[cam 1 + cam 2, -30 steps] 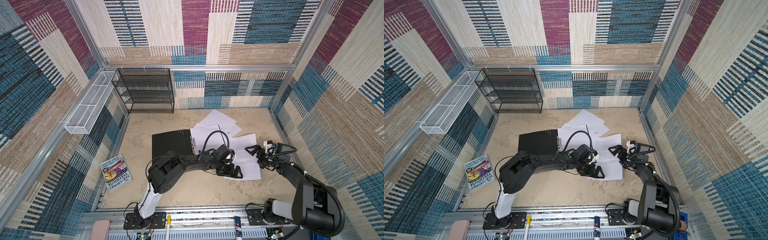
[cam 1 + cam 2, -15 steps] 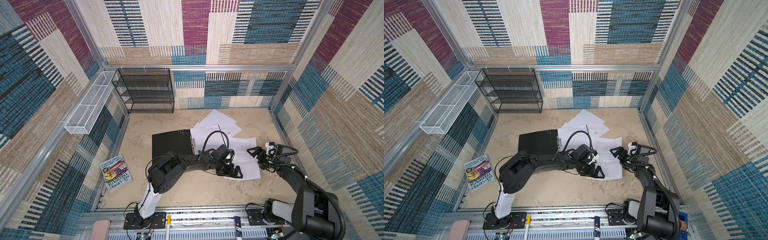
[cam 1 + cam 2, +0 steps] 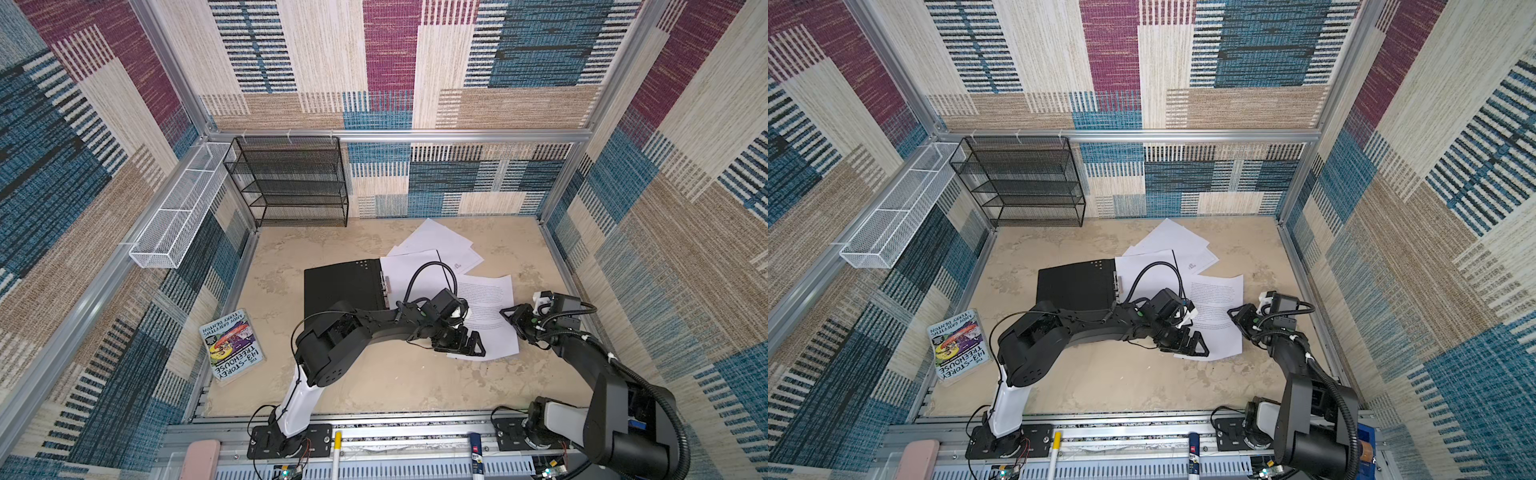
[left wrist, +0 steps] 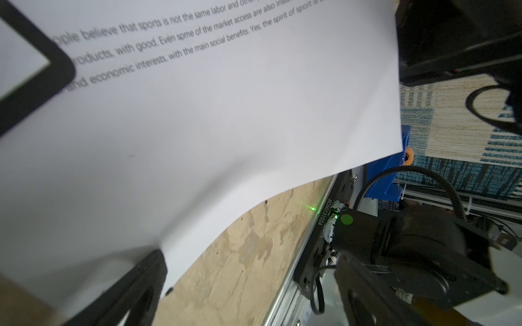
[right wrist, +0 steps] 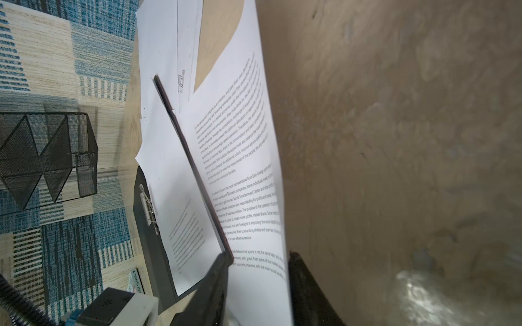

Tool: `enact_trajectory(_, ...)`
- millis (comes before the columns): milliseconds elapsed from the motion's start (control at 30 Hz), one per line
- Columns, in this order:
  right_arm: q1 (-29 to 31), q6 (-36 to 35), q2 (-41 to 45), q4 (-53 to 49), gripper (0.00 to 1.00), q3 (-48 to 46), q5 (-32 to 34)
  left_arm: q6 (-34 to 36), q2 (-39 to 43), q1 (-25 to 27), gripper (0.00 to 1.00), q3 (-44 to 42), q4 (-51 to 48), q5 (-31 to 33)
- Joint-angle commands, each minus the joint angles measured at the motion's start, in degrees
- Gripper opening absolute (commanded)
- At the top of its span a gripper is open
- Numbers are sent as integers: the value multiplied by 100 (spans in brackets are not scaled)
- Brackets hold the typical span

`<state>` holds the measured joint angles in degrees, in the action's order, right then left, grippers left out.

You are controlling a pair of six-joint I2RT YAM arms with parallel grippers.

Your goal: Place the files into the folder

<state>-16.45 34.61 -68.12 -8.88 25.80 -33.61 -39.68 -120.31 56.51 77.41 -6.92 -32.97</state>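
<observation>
Right wrist view: printed sheet (image 5: 248,169) straddled by right tool (image 5: 260,256), whether clamped cannot be told; left tool (image 3: 463,347) spread open. Firm pinch judged needed before sheet is drawn onto folder (image 3: 340,286).

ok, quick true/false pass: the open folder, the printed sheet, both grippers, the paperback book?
1. The flat folder, black inside with a metal spine clip, lies open on the table. True.
2. One edge of the white printed paper sheet sits between the fingers of the right gripper. True.
3. The colourful paperback book rests on the folder. False: it lies apart, by the table's left edge.
4. The left gripper is shut. False: it is open, over that sheet's near corner.
</observation>
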Motion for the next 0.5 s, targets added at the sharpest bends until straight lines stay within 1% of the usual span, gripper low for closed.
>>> enact_trajectory(0, 8, -15, 9, 20, 26, -18, 324, -156, -153, -15, 97, -118, -1496, 676)
enact_trajectory(67, 8, -67, 40, -26, 20, -18, 449, -167, -142, -10, 97, -119, -1487, 667)
enact_trajectory(167, 9, -129, 74, -67, 13, -30, 551, -163, -151, -17, 97, -112, -1488, 663)
enact_trajectory(267, 4, -180, 74, -67, 1, -49, 556, -152, -164, -13, 97, -70, -1479, 614)
enact_trajectory(367, 5, -217, 132, -90, 0, -67, 531, -76, -152, -17, 97, 64, -1469, 491)
enact_trajectory(467, 7, -266, 323, -289, 0, 57, 599, 89, -83, 14, 97, 283, -1420, 183)
